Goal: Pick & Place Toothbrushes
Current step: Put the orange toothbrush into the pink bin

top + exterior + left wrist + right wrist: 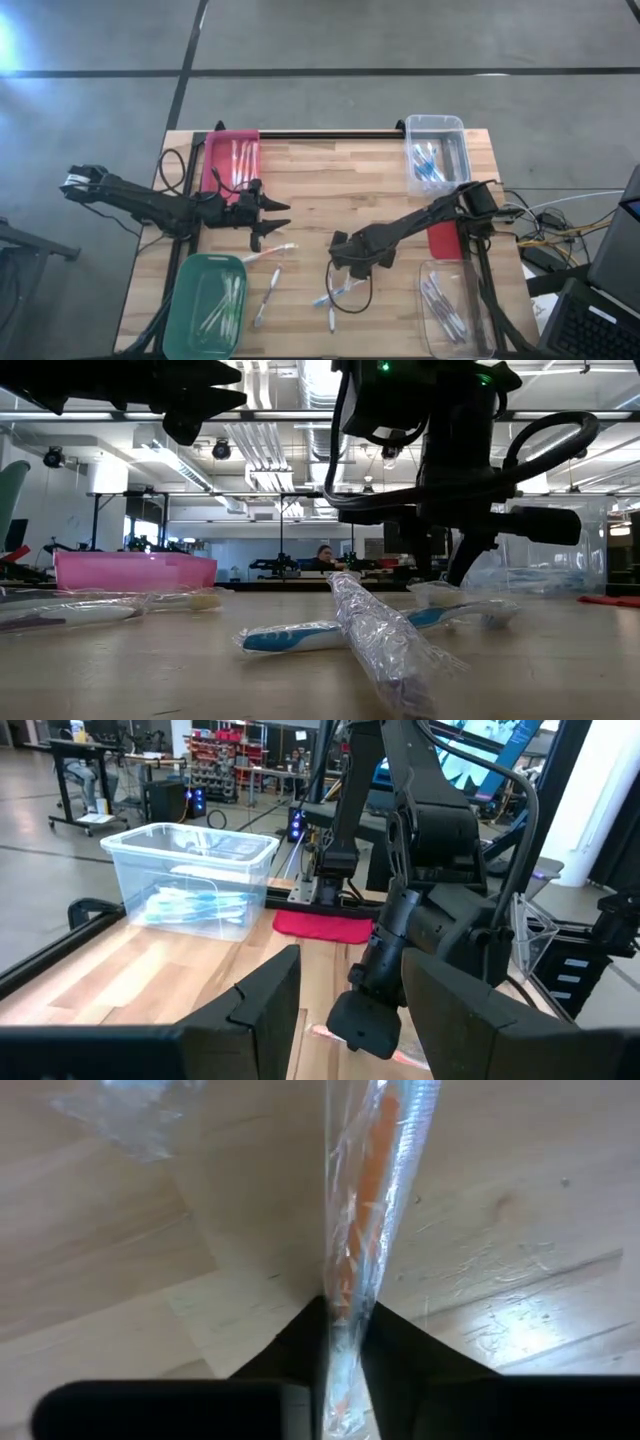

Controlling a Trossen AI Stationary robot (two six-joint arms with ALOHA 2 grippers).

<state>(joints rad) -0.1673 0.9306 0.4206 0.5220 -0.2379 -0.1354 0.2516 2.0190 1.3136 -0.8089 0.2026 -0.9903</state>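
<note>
From above, the right gripper (345, 262) sits low among loose toothbrushes (338, 291) mid-table, reaching to sort them into the bins; the left gripper (272, 205) waits open near the pink bin (213, 150). Only the right wrist view shows its fingers (405, 1342) pinching a wrapped toothbrush (372, 1200).

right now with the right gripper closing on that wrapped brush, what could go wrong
The right gripper pinches the wrapped toothbrush near one end, so it may swing or slip out of the slick wrapper on lifting. Other toothbrushes lie crossed close by and could get dragged. The left gripper hangs open over the table nearby; the arms could crowd each other.
</note>
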